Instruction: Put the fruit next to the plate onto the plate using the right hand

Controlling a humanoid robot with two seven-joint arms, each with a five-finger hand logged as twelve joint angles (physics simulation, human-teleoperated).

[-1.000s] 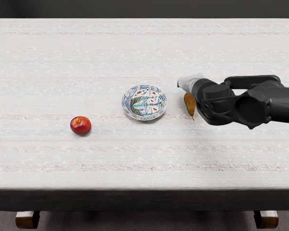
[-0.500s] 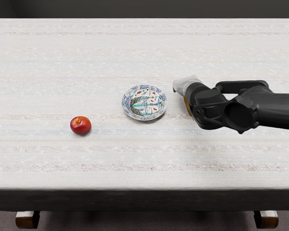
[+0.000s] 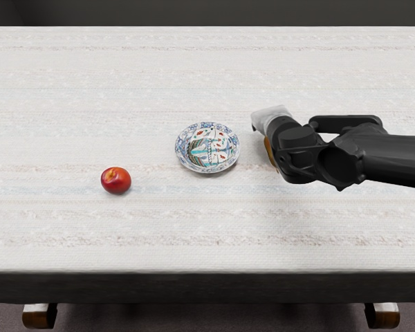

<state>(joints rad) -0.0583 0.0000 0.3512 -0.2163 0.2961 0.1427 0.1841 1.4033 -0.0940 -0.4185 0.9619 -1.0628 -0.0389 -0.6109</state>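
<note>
Plate (image 3: 180,147): small, round, shallow, with a blue, green and red pattern on white. It sits flat and upright near the table's middle, nothing on it.

Orange-brown fruit (image 3: 268,148): on the table just right of the plate, not touching it. Only a sliver shows, the remainder covered by the right hand (image 3: 297,149).

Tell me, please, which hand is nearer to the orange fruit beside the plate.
Right. The right hand is directly over the orange fruit, hiding most of it, just right of the plate. The left hand is not in view.
</note>
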